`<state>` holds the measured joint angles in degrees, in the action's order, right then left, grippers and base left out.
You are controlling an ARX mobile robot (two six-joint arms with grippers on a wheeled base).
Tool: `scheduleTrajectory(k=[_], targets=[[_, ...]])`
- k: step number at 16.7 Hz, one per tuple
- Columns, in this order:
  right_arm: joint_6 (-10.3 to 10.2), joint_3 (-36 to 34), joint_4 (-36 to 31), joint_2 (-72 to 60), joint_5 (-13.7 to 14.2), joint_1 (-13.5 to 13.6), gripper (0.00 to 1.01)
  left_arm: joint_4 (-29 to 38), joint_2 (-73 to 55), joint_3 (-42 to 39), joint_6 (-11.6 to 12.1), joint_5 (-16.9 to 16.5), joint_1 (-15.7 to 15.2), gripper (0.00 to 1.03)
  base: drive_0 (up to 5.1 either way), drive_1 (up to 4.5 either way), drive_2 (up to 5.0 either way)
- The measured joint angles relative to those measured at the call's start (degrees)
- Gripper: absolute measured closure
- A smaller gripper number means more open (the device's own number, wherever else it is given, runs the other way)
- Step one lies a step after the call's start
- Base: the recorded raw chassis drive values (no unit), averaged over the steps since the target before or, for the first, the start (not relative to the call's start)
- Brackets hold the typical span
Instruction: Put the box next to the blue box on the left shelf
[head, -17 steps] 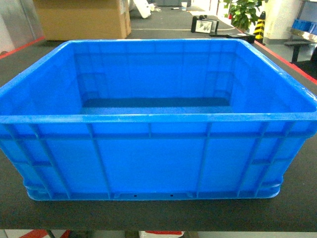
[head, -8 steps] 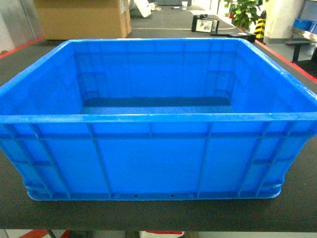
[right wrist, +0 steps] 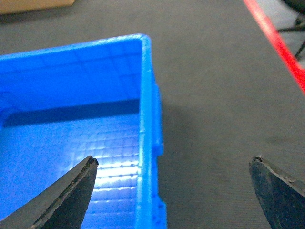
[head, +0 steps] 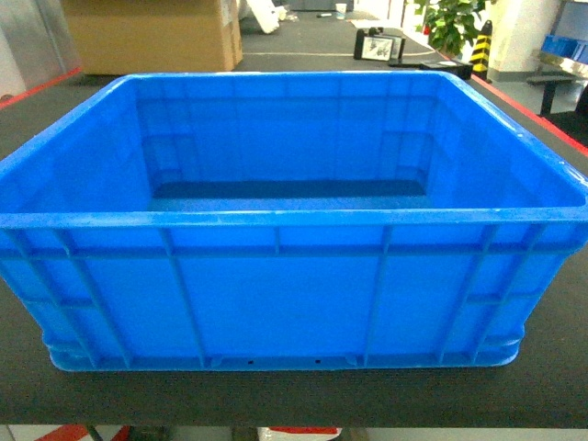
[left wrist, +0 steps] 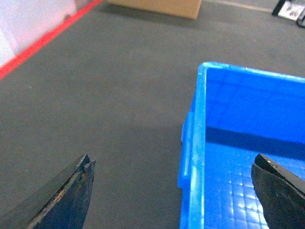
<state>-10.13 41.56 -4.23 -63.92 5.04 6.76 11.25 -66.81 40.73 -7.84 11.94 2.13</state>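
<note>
The box (head: 276, 303) is a large bright-blue crate with ribbed walls. It stands empty on a dark table (head: 551, 377) and fills the head view; neither gripper shows there. In the left wrist view my left gripper (left wrist: 171, 164) is open above the box's (left wrist: 238, 119) left wall, one finger over the table and one over the grid floor. In the right wrist view my right gripper (right wrist: 174, 160) is open astride the box's (right wrist: 71, 95) right wall in the same way. Neither touches the rim. The left shelf and the blue box are out of view.
A big cardboard carton (head: 152, 37) stands behind the crate at the back left. A black device (head: 377, 46) and a potted plant (head: 455, 23) are at the back right. Red lines (left wrist: 38, 45) (right wrist: 276, 43) border the dark surface on both sides.
</note>
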Motion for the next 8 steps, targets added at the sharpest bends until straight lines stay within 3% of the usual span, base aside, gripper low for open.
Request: scheduleTrajectory(k=[2,3,5,8], targets=[[-2.5,13.1,12.3,-12.3,-9.2,0.4,0.03,-7.3,-8.7,9.4,-2.8,-2.6,0.8,0.05,0.0,0.0,0.0],[-2.8,16.4,14.9,-16.1,-10.5,0.4,0.03,-9.5,-11.2,11.8,-2.9,-3.2,1.2,0.05,0.0,0.0,0.0],[-2.6,20.7,18.3,-22.9,-11.0,0.3,0.03,-12.2,-15.7,13.8,-2.8,-4.1,1.9,0.05,0.0,0.0,0.0],[-1.3,23.6,20.7,-29.8,-8.9,0.5,0.03,-15.8,-21.7,15.1,-1.6,-4.0,3.6,0.05,0.0,0.0,0.0]])
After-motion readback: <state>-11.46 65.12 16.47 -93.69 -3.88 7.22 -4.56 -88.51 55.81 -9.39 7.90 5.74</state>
